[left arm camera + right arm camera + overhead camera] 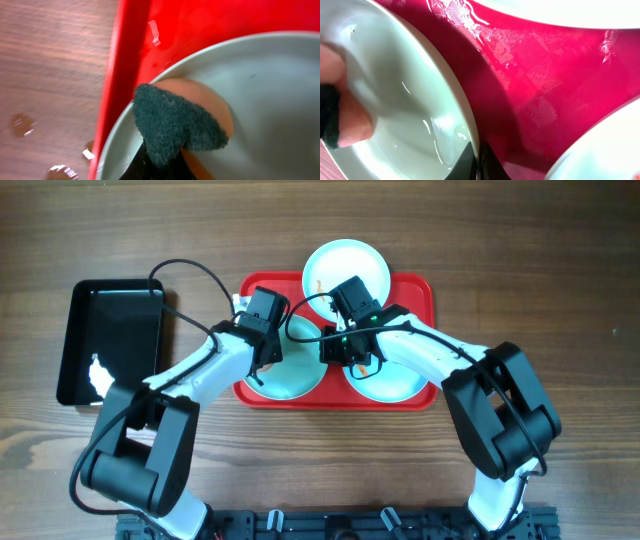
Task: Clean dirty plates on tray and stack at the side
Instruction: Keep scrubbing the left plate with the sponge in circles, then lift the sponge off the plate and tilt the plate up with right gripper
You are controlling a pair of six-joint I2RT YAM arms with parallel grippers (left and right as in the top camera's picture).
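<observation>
We have the left gripper [150, 167] pinched on an orange sponge with dark green scouring face [175, 125], pressed inside the near-left pale mint round shallow plate [298, 370] on the large red rectangular plastic tray [415, 290]. The right gripper [475, 162] looks clamped on that plate's rim. Risks: plate is wet, so the rim grip may slip; hard scrubbing could shove it into the neighbouring mint plate [395, 385].

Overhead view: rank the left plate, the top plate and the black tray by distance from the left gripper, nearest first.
1. Left plate, directly under the left gripper.
2. Top plate, up and right, at the red tray's far edge.
3. Black tray, off to the far left.
</observation>
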